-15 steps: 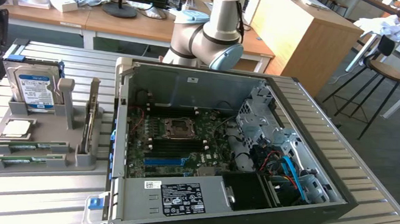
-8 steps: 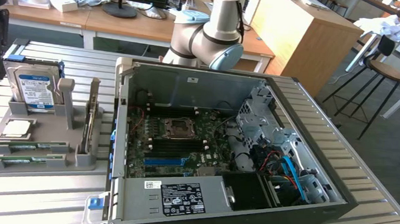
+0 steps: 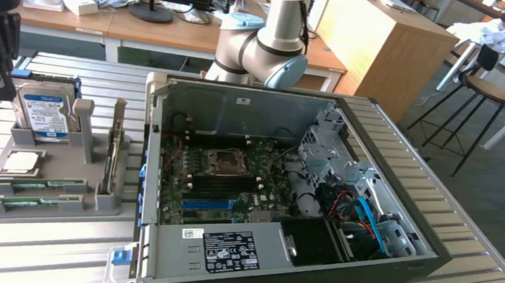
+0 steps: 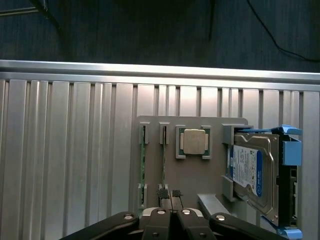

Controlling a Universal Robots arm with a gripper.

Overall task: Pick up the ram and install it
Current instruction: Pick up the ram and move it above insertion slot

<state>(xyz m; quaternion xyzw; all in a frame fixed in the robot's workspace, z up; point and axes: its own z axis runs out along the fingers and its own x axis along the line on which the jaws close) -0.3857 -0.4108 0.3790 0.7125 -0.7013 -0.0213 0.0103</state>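
Wrist view: closed end effector [image 4: 169, 193] by ram [image 4: 163, 162]; exterior view: computer case [image 3: 236, 114].

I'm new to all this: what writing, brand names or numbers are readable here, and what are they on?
Nothing is legible enough to quote.
On the hard drive label, blue and white: print too small to read.
On the black power-supply label: white print and symbols, too small to read.
On the white sticker beside it: barcode-like marks, unreadable.
On the ram sticks: pale labels, unreadable.
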